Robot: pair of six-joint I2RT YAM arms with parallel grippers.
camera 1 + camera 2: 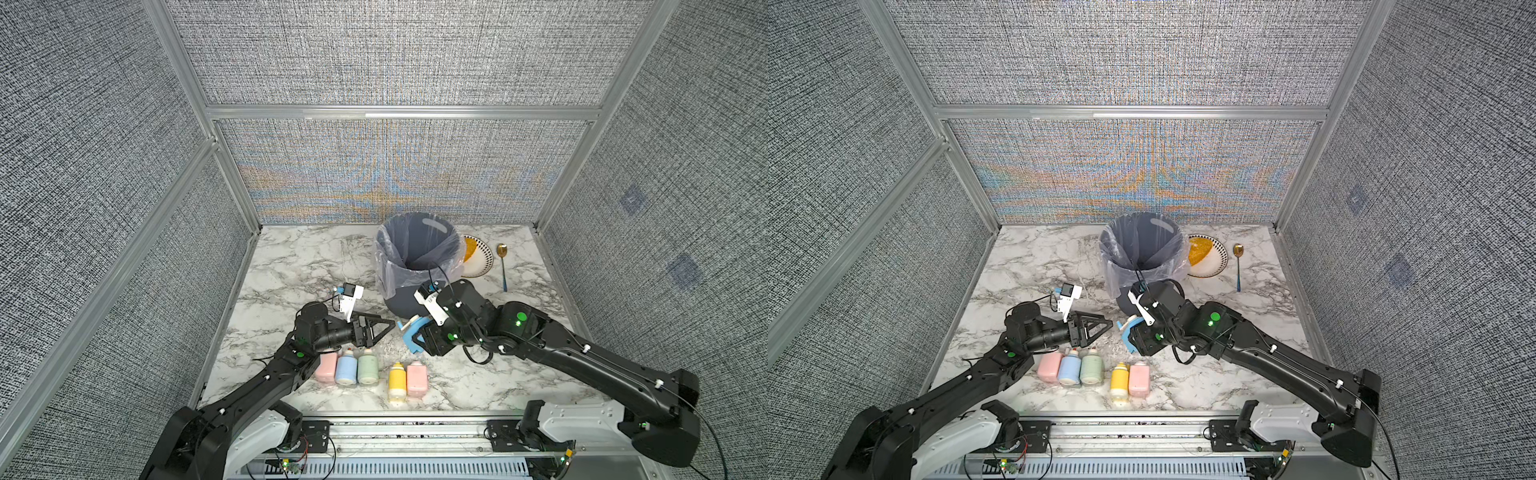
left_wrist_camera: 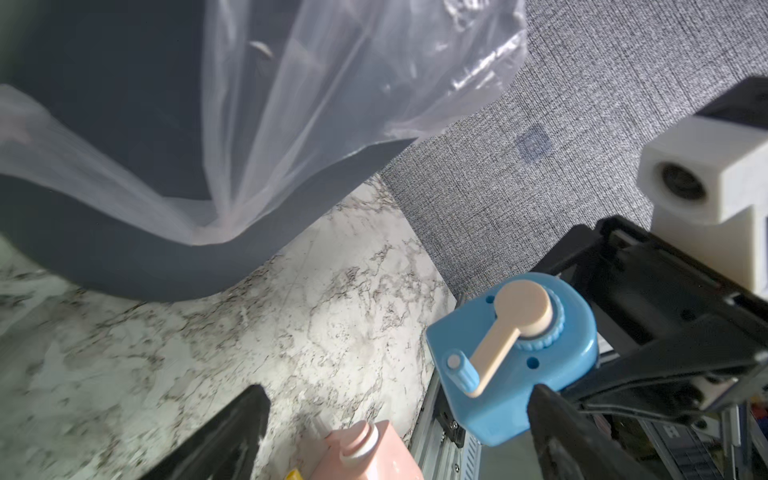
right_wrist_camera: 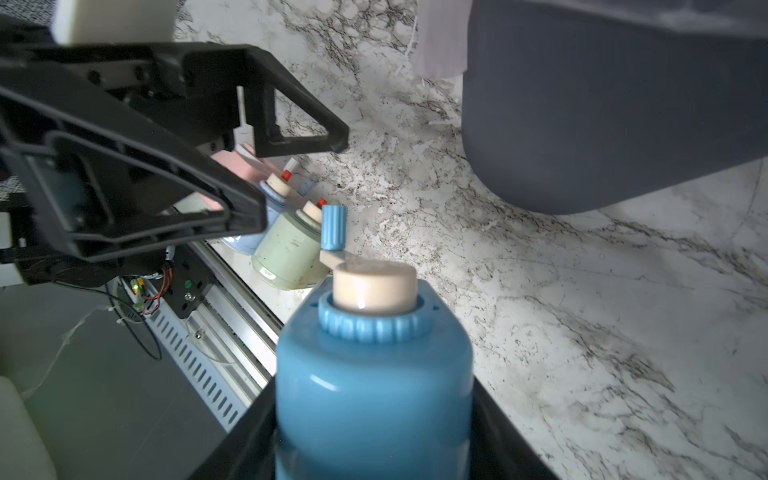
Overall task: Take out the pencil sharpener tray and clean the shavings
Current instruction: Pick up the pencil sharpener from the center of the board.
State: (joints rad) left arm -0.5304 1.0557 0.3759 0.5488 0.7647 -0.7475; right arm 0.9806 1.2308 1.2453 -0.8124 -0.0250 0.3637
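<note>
my right tool (image 3: 374,436) clamps the blue plastic pencil sharpener with beige crank (image 2: 515,365), long axis pointing at my left tool (image 1: 380,334), which stands wide just beside the crank end. tray not visible.

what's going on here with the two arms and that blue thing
The right end effector is clamped on a blue plastic crank pencil sharpener with a beige handle, holding it beside the dark grey bin lined with a clear bag. The crank end faces the left end effector, which is wide open, close by and holding nothing. Five more pastel sharpeners lie along the front of the white marble table.
</note>
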